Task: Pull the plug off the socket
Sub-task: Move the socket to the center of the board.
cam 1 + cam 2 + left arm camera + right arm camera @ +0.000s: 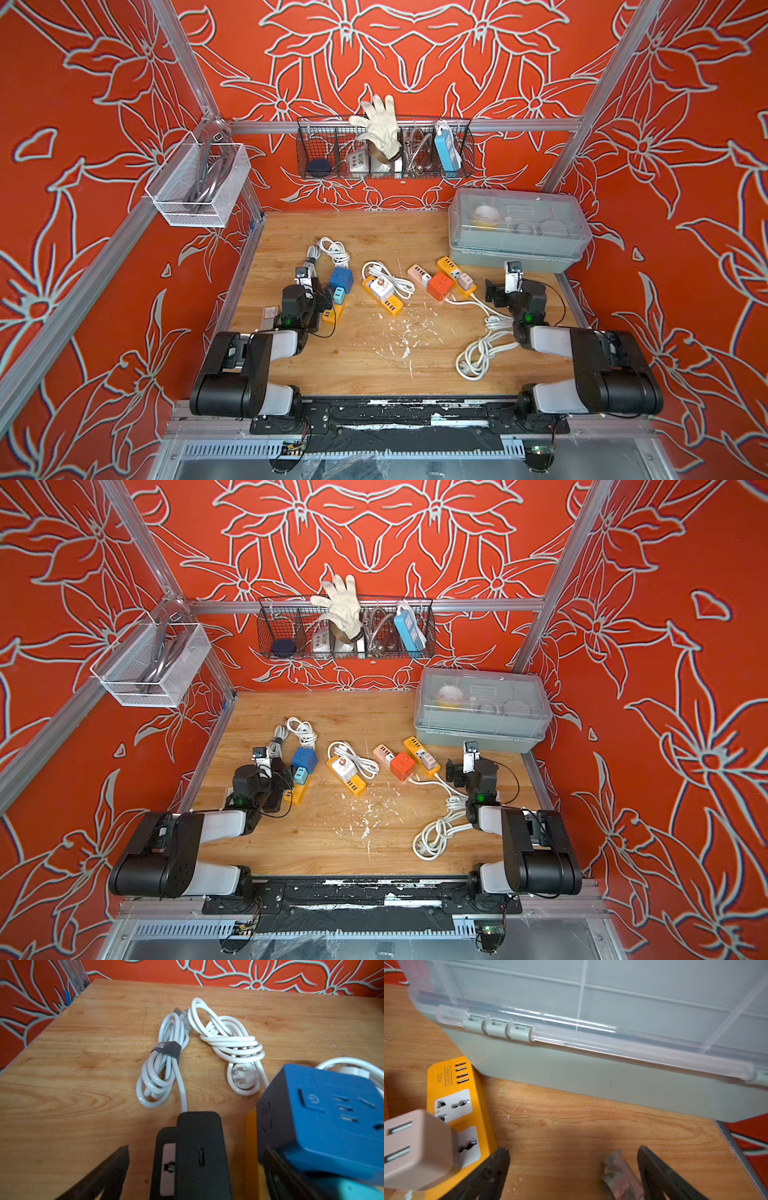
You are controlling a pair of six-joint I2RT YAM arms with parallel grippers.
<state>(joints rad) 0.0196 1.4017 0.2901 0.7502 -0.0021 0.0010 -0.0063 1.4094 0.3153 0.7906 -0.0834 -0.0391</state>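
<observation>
Left gripper (196, 1148): fingers (108, 1169) spread fully apart, gripping nothing. A black power adapter (199, 1142) stands between them, clear of both. Its grey cable (160, 1068) runs ahead to a strapped coil on the wooden table (72, 1084), and a white cable coil (232, 1045) with a loose plug lies beside it. A blue cube socket (324, 1118) sits just outside one finger, by the left yellow power strip (251, 1142). In both top views a light-blue plug (338, 296) is seated on that strip.

Right gripper (574, 1148): fingers (658, 1169) equally wide, empty, over the table, with a small brownish-grey object between them, next to the right one. A beige USB charger (417, 1147) is plugged into the right yellow power strip (452, 1086), just outside one finger. A grey storage box (591, 1080) with a clear lid blocks the way ahead, close against the strip's far end.

Between the arms lie a middle yellow power strip (392, 307) carrying a white adapter (381, 286), an orange cube socket (440, 286) and a pink strip (419, 274). A loose white cable (482, 345) lies near the right arm.
</observation>
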